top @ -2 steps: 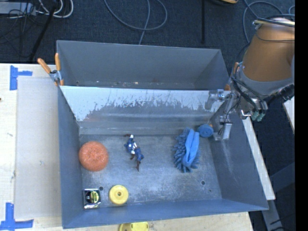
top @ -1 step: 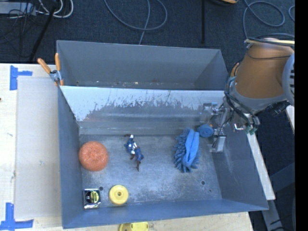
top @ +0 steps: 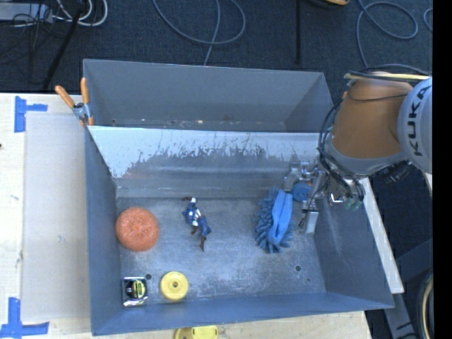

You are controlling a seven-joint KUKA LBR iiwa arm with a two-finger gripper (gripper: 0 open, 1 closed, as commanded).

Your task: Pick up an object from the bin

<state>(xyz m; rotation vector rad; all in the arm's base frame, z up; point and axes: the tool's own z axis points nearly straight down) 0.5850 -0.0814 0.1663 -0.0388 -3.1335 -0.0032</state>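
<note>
The gripper (top: 306,207) is down inside the grey bin (top: 212,111), close against its right wall, a little back from the middle of that side. The arm's orange-brown cover (top: 367,122) hangs over the right rim above it. From here I cannot tell whether the gripper is spread or pressed together; its lower end is a tangle of metal and cable against the wall.

Right against its left side lies a shaggy blue duster-like cloth (top: 276,224), long and narrow. Its top end reaches up to the gripper and its bushy end trails toward the front. The two touch or overlap at that top end, but I cannot tell if the cloth is actually pinched. There is very little room between the cloth and the right wall, and the gripper takes up most of it.

The rest of the floor is open. A small blue toy figure (top: 195,219) lies near the middle, well apart from the cloth. A rough orange ball (top: 137,229) sits close to the left wall. In the front left corner a small tape measure (top: 134,289) lies just beside a yellow round disc (top: 174,285), both close to the front wall. The front right part of the floor and the strip along the back wall are bare metal.
</note>
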